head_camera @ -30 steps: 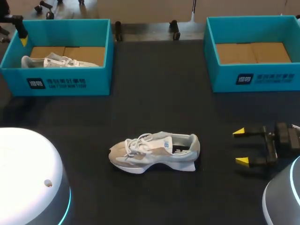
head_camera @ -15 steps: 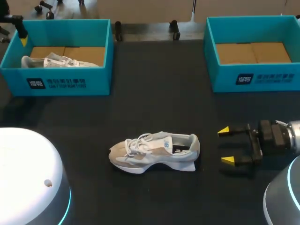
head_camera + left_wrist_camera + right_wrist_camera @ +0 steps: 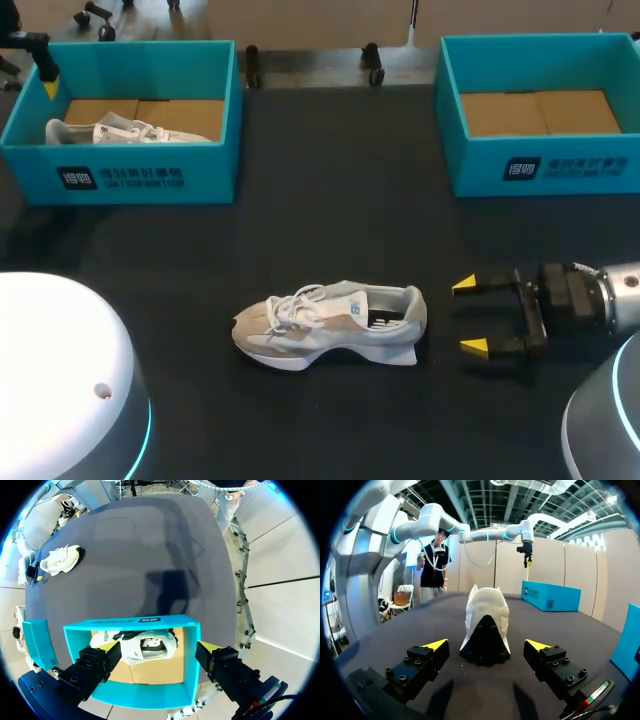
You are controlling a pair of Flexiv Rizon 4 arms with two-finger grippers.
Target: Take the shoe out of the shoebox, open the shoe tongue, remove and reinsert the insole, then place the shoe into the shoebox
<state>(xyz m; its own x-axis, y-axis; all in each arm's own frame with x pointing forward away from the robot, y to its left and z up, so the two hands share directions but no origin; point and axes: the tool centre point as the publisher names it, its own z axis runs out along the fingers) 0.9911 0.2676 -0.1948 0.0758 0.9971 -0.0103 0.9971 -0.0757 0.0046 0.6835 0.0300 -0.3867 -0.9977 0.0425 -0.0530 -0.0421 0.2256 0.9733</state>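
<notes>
Right gripper (image 3: 468,316) open, empty, low over the table (image 3: 330,200), fingers aimed at the heel of the shoe (image 3: 330,325) just ahead. Shoe stands mid-table, long axis in line with gripper, toe away. Left gripper (image 3: 157,650) open above left box (image 3: 75,630), well apart; right arm nearer.

The head view looks down on the table (image 3: 330,180); all three views share the mid-table shoe (image 3: 330,325).

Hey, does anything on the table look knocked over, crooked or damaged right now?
Nothing stands out. The shoe stands upright on its sole on the table, heel toward the open right gripper, which is apart from it. A second shoe lies inside the left shoebox; the right shoebox sits square too.
</notes>
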